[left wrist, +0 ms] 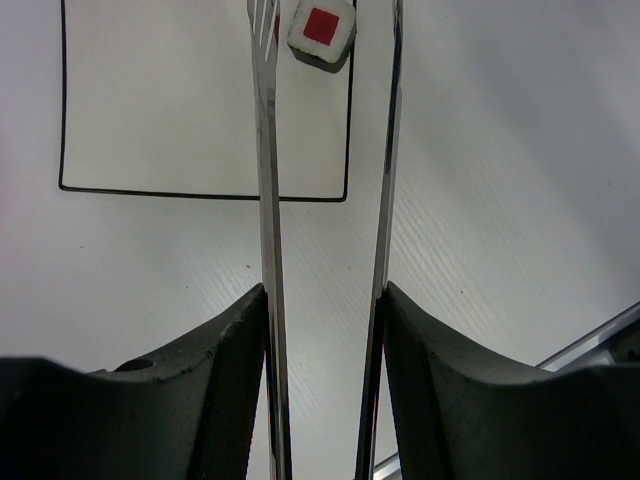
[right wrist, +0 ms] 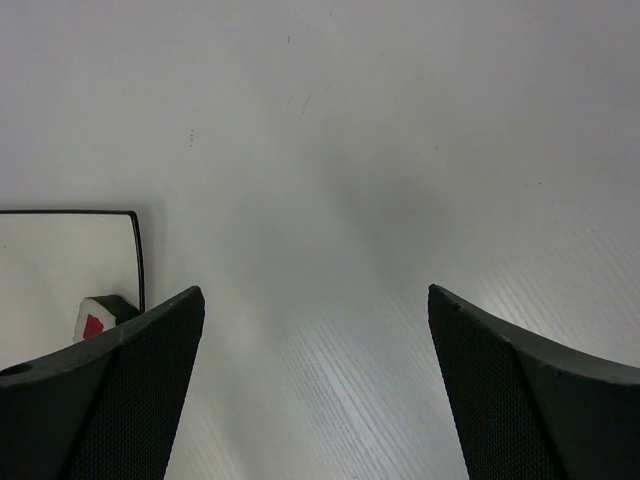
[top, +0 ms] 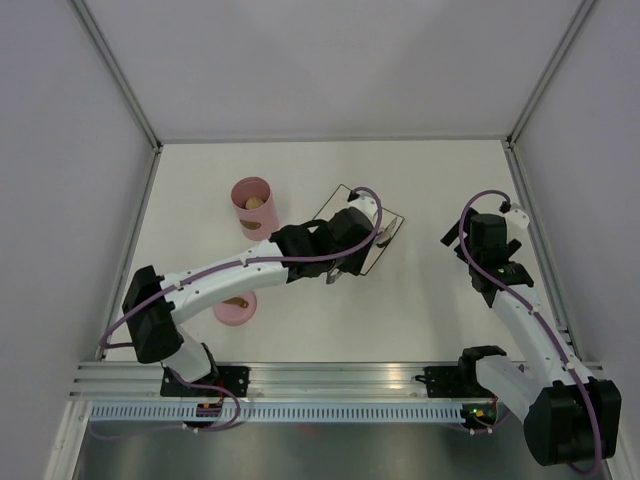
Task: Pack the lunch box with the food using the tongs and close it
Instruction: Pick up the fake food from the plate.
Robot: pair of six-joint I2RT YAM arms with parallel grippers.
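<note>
Now the left claw (left wrist: 322,296) grips the tongs (left wrist: 266,200), 1 red-centred sushi roll (left wrist: 321,30) showing between their tips on the plate (left wrist: 150,110). Left of the plate stands the open lunch box (top: 250,224), 1 beige ball (top: 255,203) inside. The right claw (right wrist: 315,296) gapes wide over the counter (right wrist: 400,150).

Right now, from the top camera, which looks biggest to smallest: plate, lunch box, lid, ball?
1. plate, though the left arm hides much of it.
2. lunch box.
3. lid, partly hidden.
4. ball inside the lunch box.
</note>
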